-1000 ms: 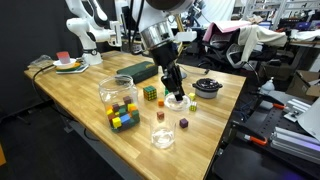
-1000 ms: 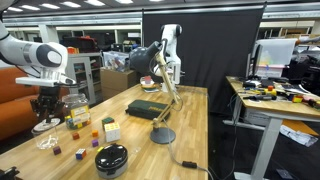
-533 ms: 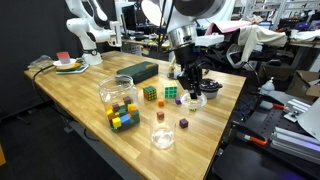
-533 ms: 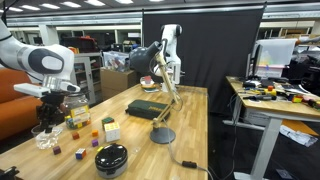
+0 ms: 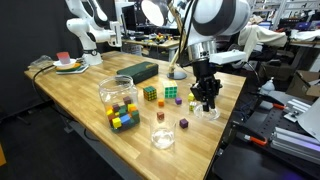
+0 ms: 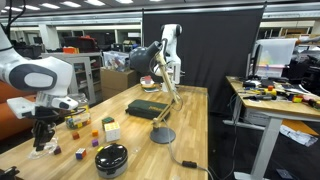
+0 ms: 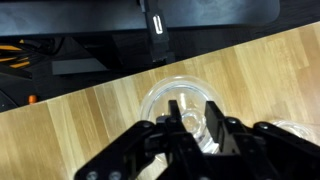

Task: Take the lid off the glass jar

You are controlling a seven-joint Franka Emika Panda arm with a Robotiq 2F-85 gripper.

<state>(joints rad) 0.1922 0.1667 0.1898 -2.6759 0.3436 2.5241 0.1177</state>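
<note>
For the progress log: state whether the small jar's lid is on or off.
Off: the glass jar stands alone mid-table, while the lid is gripped between the jaws near the table edge.

Smooth pale wood table (image 7: pixel 70 115) — clear glossy glass lid (image 7: pixel 160 95), matt black tool (image 7: pixel 195 128).

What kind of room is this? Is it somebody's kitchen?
Probably a robotics lab, not a kitchen: there's a wooden workbench, another white robot arm behind it, and a side table cluttered with gear.
</note>
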